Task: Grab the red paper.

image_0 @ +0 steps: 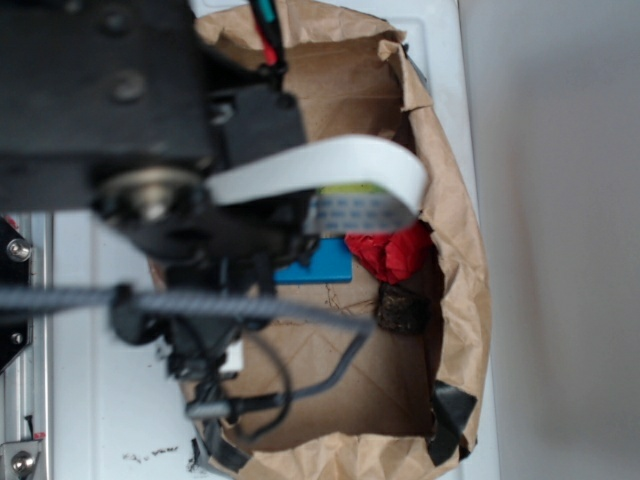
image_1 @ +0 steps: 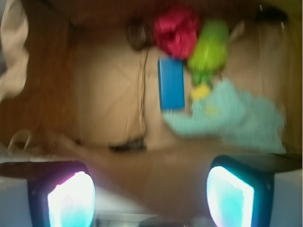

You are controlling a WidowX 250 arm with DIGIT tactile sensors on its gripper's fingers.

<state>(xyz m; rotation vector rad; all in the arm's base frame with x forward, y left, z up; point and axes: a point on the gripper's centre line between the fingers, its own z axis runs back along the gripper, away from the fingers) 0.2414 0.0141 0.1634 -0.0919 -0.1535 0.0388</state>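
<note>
The grab is not yet begun, as far as these views show. The red paper [image_1: 176,29] is lying untouched on the floor of the brown paper bag [image_0: 462,230], against the far wall in the wrist view, touching the green ball [image_1: 209,47] on one side, with the dark brown lump [image_1: 138,34] just beside it on the other and the blue block [image_1: 171,83] just in front. The gripper [image_1: 151,191] is hanging well short of it, its fingers [image_1: 71,198] standing wide apart and holding nothing. Reaching over, descending and closing on the wad are all left, I judge.

one red paper [image_1: 176,29], one blue block [image_1: 171,83]
</note>
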